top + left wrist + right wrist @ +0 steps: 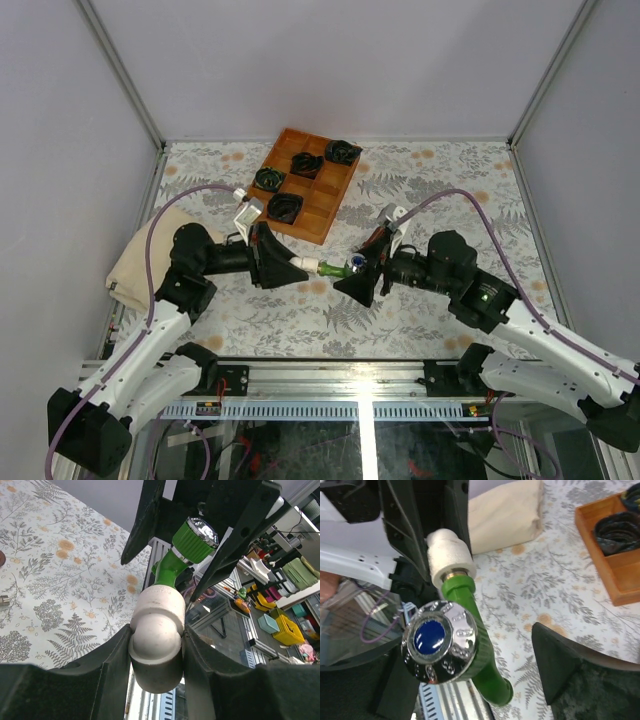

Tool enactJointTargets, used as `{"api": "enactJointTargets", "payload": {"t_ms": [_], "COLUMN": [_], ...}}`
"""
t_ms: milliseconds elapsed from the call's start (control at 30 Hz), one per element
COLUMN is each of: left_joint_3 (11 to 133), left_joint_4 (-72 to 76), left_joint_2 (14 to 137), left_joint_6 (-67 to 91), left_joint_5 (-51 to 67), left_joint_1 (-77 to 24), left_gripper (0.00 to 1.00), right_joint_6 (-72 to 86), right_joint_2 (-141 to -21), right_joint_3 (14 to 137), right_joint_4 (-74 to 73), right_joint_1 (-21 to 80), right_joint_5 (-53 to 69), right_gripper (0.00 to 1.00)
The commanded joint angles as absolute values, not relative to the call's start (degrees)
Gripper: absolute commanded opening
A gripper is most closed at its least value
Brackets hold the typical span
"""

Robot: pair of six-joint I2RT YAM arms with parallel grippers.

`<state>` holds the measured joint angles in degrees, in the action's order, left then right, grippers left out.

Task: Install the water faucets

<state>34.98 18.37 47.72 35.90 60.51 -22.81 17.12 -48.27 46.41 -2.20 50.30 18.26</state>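
The green water faucet (337, 267) hangs in mid-air between my two grippers, its threaded end set in a white elbow fitting (303, 266). My left gripper (292, 268) is shut on the white elbow (156, 650). The green faucet (175, 565), with a chrome, blue-centred knob (440, 642), points at my right gripper (358, 268). Its jaws stand either side of the knob, and the finger (560, 665) on the right of its wrist view is apart from the faucet. A dark red and silvery bit (3, 600) lies on the table at the left wrist view's edge; it may be the red-brown faucet.
A wooden compartment tray (322, 205) with several black-and-green coiled bundles (285, 207) stands at the back centre. A beige cloth bag (150, 255) lies at the left beside the left arm. The table has a fern-patterned cover (440, 190), with walls around it.
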Motion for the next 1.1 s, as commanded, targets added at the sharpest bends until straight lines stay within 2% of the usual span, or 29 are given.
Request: {"api": "enactJointTargets", "payload": {"t_ms": [0, 167, 200, 300, 400, 500, 633, 667, 700, 767, 833, 967, 1067], "left_joint_3": [37.21, 35.99, 35.62, 35.32, 34.27, 31.61, 30.76, 30.88, 31.04, 31.68, 32.87, 35.08, 35.83], "left_joint_4": [19.22, 20.82, 21.42, 21.88, 23.06, 28.48, 32.45, 33.01, 33.12, 32.63, 30.64, 25.42, 22.16], "left_joint_2": [47.49, 47.02, 46.45, 44.58, 42.45, 39.12, 37.72, 37.71, 37.58, 37.40, 37.44, 37.28, 37.66], "left_joint_6": [32.07, 25.35, 23.76, 17.56, 9.47, 4.60, 2.55, 2.63, 2.68, 4.23, 5.98, 9.55, 12.12], "left_joint_5": [64.11, 67.38, 67.18, 66.23, 66.04, 64.26, 61.94, 61.95, 61.77, 60.44, 59.11, 56.00, 54.82], "left_joint_1": [-22.57, -22.58, -22.59, -22.59, -22.59, -22.57, -22.74, -22.95, -23.19, -23.71, -23.73, -23.76, -23.67], "left_gripper": [0.00, 0.00, 0.00, 0.00, 0.00, 0.00, 0.00, 0.00, 0.00, 0.00, 0.00, 0.00, 0.00], "right_joint_6": [26.20, 38.68, 41.35, 52.44, 69.57, 87.71, 100.04, 101.83, 103.43, 103.93, 100.09, 78.84, 59.19], "right_joint_2": [-48.21, -50.84, -51.68, -53.28, -54.00, -56.19, -60.61, -61.52, -62.17, -62.70, -61.62, -54.27, -46.63], "right_joint_3": [44.24, 41.12, 41.02, 39.13, 33.25, 27.50, 23.41, 23.12, 22.93, 22.85, 23.65, 27.61, 30.76], "right_joint_4": [12.86, 23.29, 23.59, 26.76, 39.06, 50.93, 63.62, 65.80, 67.95, 70.51, 68.17, 44.29, 24.93], "right_joint_1": [50.34, 48.38, 47.83, 45.43, 43.16, 42.86, 42.87, 42.95, 43.04, 43.06, 43.06, 43.07, 43.06], "right_joint_5": [24.89, 30.41, 31.31, 33.45, 33.11, 30.62, 31.62, 32.04, 32.34, 33.12, 34.92, 34.52, 26.54], "right_gripper": [0.79, 0.36, 0.31, 0.26, 0.22, 0.23, 0.24, 0.25, 0.31, 0.57, 0.73, 0.86, 0.90]}}
